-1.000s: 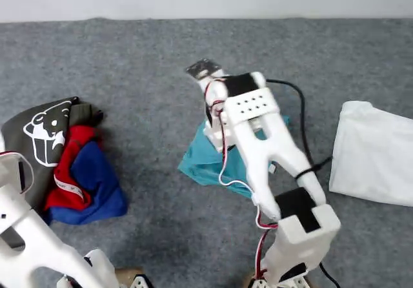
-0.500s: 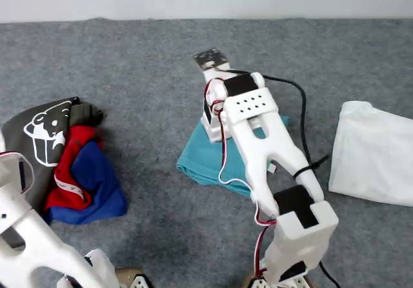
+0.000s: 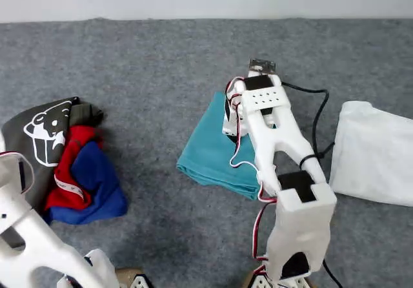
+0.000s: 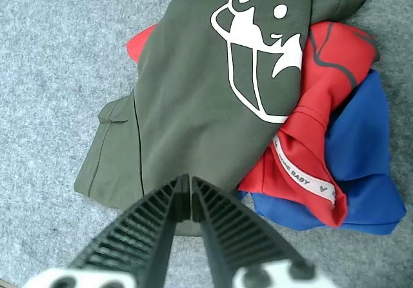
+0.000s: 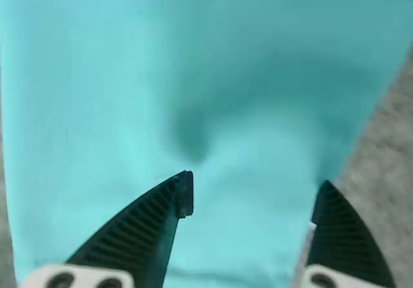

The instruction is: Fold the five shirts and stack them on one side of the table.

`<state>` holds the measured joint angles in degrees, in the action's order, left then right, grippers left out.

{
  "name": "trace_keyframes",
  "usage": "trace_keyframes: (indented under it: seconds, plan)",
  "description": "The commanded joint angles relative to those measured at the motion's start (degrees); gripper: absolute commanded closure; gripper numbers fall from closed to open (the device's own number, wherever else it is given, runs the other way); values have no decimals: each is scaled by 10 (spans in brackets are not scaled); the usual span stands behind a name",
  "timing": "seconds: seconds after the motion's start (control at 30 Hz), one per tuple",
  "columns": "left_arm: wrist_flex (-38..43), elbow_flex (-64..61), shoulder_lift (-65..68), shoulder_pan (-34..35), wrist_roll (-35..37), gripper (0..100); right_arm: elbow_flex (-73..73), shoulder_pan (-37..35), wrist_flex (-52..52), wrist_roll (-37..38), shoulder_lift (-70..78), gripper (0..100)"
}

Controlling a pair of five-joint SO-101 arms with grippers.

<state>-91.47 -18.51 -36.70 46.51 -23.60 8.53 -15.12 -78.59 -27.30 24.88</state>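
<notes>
My R gripper (image 5: 256, 188) hung low over the teal shirt (image 5: 193, 75), fingers (image 5: 161, 217) spread wide w/ nothing btwn them. Couldn't tell if the tips touched the cloth. A shallow dimple sat in the fabric just ahead of them.

Taking the high view as the clock, 12 at the far edge and 6 at my bases: the teal shirt lay near the middle of the grey table (image 3: 142, 75), flat, w/ a doubled rounded edge facing approx 7 o'clk. My R arm (image 3: 277, 139) came in from 6 o'clk and covered the shirt's 3 o'clk side. A black cable (image 3: 316, 117) looped off the arm toward 3.

The white shirt (image 3: 374, 152) lay flat and folded at 3 o'clk, near the table edge, apart from the teal one.

My L gripper (image 4: 190, 181) had its fingers pressed together, holding nothing. It sat above the olive shirt (image 4: 213, 107), near that shirt's 6 o'clk edge; contact unclear. My L arm (image 3: 26, 236) stood at approx 8 o'clk.

The pile was at 9 o'clk, unfolded. The olive shirt w/ white print lay on top. The red shirt (image 4: 322, 107) stuck out from under it toward 3. The blue shirt (image 4: 361, 165) was lowest, poking out toward 5. All three were touching.
</notes>
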Motion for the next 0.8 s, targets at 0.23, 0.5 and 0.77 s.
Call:
trace_keyframes:
  seconds: [0.23, 0.5, 0.77]
  plan:
    - [9, 1, -10, -4, -8, 984, 32, 26, 97, -45, 71, 684]
    - [11, 1, -9, -4, -8, 984, 45, 35, 64, -44, 143, 787]
    - [12, 1, -9, -4, -8, 984, 56, 49, 32, -32, 151, 987]
